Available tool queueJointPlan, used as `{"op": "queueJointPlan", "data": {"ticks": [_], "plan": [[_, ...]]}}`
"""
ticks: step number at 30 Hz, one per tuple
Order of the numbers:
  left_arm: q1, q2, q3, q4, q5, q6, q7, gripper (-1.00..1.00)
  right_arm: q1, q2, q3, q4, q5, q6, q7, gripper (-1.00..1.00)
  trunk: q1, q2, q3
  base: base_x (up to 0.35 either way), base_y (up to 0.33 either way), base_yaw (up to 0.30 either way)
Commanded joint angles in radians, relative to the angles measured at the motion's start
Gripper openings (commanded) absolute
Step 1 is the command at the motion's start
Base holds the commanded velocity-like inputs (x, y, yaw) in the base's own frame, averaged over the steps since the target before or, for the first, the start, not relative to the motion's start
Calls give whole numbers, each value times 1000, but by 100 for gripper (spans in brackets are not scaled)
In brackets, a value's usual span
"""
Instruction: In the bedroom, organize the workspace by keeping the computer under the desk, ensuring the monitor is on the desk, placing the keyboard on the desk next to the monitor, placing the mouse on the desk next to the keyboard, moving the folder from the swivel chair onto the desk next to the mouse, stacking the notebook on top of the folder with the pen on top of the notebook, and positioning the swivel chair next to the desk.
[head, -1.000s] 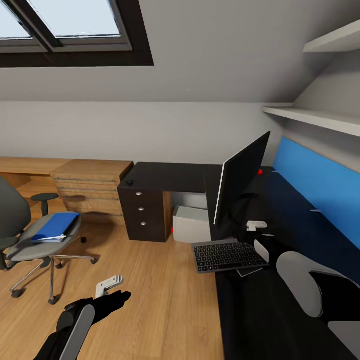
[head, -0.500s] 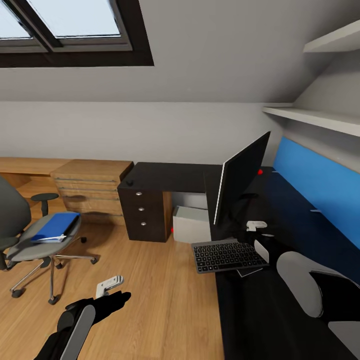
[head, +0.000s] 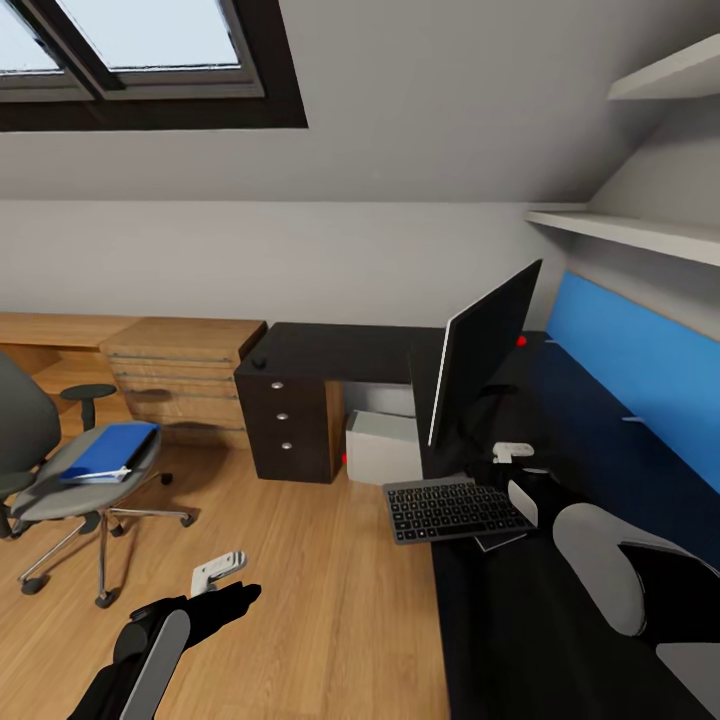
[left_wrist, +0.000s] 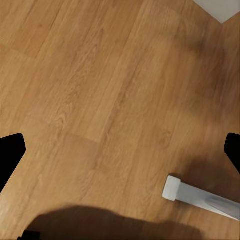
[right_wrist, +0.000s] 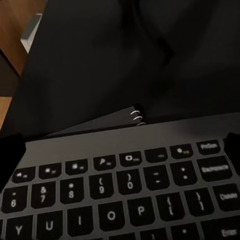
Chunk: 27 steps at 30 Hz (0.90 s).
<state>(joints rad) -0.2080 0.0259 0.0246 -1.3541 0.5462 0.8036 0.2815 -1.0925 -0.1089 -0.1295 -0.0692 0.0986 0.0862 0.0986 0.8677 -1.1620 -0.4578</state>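
- Running along the right and far side, the black counter (head: 350, 350) is carrying the monitor (head: 480, 350), standing upright.
- Sitting at far left, the swivel chair (head: 40, 470) is holding the blue folder (head: 105, 450) on its seat.
- Standing on the floor under the counter, the computer (head: 380, 448) is showing beside the drawer unit (head: 285, 425).
- Lying near the monitor, the keyboard (head: 455, 510) is overhanging the counter's edge, partly covering a spiral-bound notebook (right_wrist: 100, 122).
- Hovering over the floor, the left tool (head: 220, 572) is spread, grasping nothing.
- Hanging above the keyboard, the right tool (head: 515, 452) is likewise released.

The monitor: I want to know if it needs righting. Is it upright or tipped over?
Upright. The monitor stands on the desk behind the keyboard, its dark screen vertical.
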Motion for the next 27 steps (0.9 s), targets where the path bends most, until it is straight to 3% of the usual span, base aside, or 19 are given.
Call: {"op": "queueJointPlan", "data": {"ticks": [1,27], "plan": [[-1,0,0,-1,11,3,8,100,0,0,-9,-2,10,6,4,100,4,-8,-4,0,0,0],[-1,0,0,0,11,3,8,100,-1,0,-9,-1,11,7,4,100,104,-190,-86,0,0,0]]}}
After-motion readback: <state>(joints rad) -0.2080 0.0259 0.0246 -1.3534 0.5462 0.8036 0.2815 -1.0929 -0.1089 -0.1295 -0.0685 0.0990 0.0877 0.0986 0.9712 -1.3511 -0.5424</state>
